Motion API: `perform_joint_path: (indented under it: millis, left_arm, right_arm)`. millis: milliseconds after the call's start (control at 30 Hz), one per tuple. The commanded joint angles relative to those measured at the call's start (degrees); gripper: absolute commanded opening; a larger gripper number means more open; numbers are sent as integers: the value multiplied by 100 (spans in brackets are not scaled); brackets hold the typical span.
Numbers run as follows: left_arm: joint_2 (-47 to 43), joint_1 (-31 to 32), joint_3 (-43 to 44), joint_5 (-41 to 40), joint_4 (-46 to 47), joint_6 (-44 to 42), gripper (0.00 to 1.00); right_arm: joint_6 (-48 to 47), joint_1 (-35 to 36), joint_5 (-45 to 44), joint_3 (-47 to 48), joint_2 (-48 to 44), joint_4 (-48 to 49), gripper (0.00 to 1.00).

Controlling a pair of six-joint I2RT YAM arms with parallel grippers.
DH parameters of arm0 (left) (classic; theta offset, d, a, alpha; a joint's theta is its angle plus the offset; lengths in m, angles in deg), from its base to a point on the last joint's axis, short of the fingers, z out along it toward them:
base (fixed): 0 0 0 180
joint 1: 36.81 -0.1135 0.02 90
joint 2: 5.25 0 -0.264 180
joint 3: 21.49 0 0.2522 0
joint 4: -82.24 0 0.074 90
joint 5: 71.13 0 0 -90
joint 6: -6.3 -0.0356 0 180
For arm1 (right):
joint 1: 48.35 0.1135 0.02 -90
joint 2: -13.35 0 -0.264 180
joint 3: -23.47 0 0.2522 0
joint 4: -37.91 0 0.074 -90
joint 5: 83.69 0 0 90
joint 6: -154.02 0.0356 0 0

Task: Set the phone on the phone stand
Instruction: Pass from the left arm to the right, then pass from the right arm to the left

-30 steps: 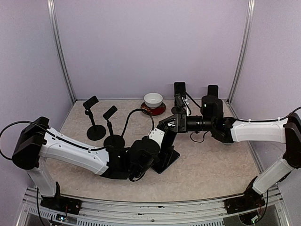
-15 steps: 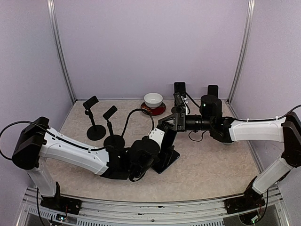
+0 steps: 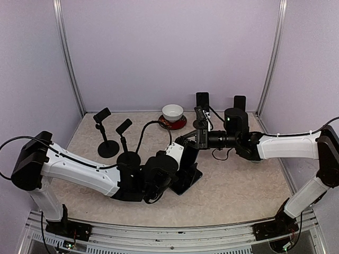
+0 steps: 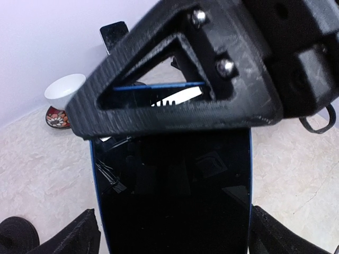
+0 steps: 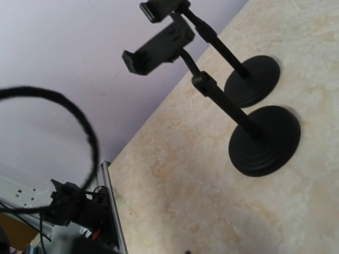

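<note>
Opening the left gripper (image 4: 172,235) around the phone, fingers (image 4: 79,238) spread beside its two long blue edges, dark screen turned toward the wrist. Reaching over the phone's far end with the right gripper (image 3: 195,133), one triangular finger close across that end; impossible to tell whether spread or closed, or whether touching. Beyond the left gripper and a little to its left, near the back wall: a white bowl (image 3: 172,111) upright on a red saucer (image 3: 179,125), showing only a plain white interior. Well off to the left of both grippers, on the table (image 3: 238,185): a near stand (image 3: 128,157) and a far stand (image 3: 108,150), bases close together, clamps tilted. Phone well apart from both stands.
</note>
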Motion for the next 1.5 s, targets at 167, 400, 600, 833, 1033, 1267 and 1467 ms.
perform_joint_path:
  millis: [167, 400, 600, 833, 1033, 1267, 1467]
  left_arm:
    - [-1002, 58, -498, 125, 96, 153, 99]
    - [-1750, 45, -970, 47, -231, 215, 99]
    - [-2128, -94, -1202, 334, -495, 371, 99]
    - [-2571, -770, -1874, 2593, 386, 470, 99]
    - [-2543, -1229, -2049, 4202, 774, 462, 99]
    - [-2020, -1252, -1880, 5318, 1245, 500, 92]
    - [-1736, -1252, -1746, 5792, 1549, 583, 81]
  right_arm:
    - [-228, -141, -101, 94, -267, -148, 0]
    - [-464, -319, -111, 82, -380, -341, 0]
    - [-663, -362, 354, 103, -476, -228, 0]
    - [-1647, -363, 1227, 304, -731, -667, 0]
    - [-1907, -362, 1896, 197, -990, -560, 0]
    - [-1694, -181, 2429, -2, -1150, 244, 0]
    - [-1772, 32, 2436, 52, -1234, 329, 0]
